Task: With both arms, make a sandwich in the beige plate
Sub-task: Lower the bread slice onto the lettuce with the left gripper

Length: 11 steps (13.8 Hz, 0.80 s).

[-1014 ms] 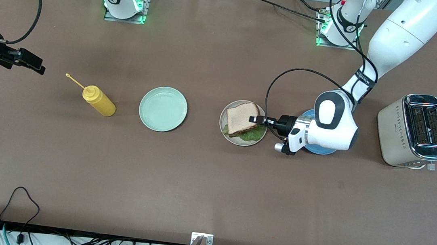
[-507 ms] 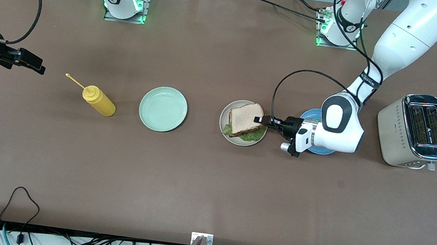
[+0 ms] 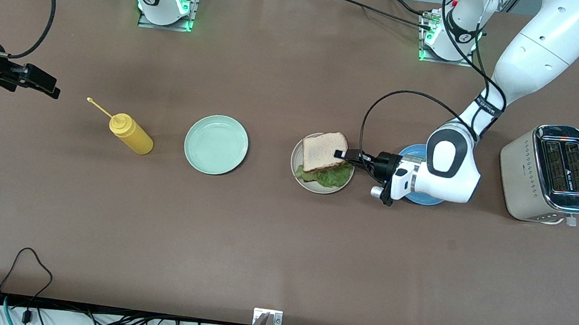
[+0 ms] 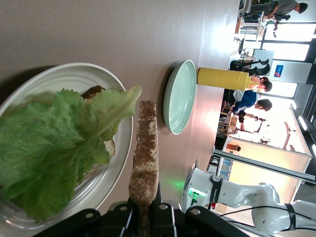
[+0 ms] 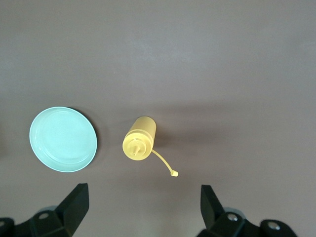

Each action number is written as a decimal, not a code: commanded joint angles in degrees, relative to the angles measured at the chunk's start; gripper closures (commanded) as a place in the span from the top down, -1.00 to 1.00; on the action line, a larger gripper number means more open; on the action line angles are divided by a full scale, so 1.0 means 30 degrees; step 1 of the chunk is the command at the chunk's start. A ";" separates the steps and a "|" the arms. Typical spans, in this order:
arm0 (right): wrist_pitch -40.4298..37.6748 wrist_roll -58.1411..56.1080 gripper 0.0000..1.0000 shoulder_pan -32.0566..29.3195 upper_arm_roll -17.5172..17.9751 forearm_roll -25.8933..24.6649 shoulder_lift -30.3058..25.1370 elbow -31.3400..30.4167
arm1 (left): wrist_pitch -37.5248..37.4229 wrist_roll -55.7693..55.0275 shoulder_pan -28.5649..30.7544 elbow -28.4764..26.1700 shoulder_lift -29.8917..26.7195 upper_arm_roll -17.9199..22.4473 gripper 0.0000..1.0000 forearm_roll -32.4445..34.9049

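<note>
On the brown matte table (image 3: 259, 245), near its middle, sits the beige plate (image 3: 295, 167): round, pale, with a raised rim. It carries a bottom slice of bread (image 4: 94, 92) and a ruffled green lettuce leaf (image 3: 328, 176) whose frilled edge sticks out toward the front camera. Top bread slice (image 3: 324, 151): light brown, speckled crumb, darker rough crust, square with rounded corners. The left gripper (image 3: 344, 155) is clenched on its crust edge toward the left arm's end; in the left wrist view the slice (image 4: 144, 158) shows edge-on, above the plate (image 4: 116, 163) and apart from the leaf (image 4: 54, 148), over the half of the plate farther from the front camera

Blue plate (image 3: 428, 199): mostly hidden under the left arm's wrist, just beside the beige plate toward the left arm's end. Toaster (image 3: 549, 173): cream body, shiny chrome top, two slots; small marking on top, unreadable

Mint green plate (image 3: 216, 144): glossy, round, toward the right arm's end. Yellow squeeze bottle (image 3: 131, 134): smooth plastic, thin nozzle with a dangling cap, no label legible

Right gripper (image 3: 42, 84) waits above the table's end, fingers (image 5: 74, 205) spread wide, holding nothing; its wrist view looks down on the bottle (image 5: 139, 138) and the mint plate (image 5: 63, 139)
</note>
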 commanded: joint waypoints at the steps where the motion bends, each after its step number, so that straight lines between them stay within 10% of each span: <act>1: 0.0019 -0.0033 1.00 -0.0155 0.0072 0.0254 -0.0334 -0.0355 | -0.0293 0.1346 0.0241 0.0154 0.0526 -0.0175 -1.00 -0.0632; 11: -0.0011 -0.0062 1.00 -0.0096 0.0072 0.0254 -0.0334 -0.0326 | -0.0234 0.1698 0.0095 0.1326 0.2049 0.0029 -0.79 -0.0574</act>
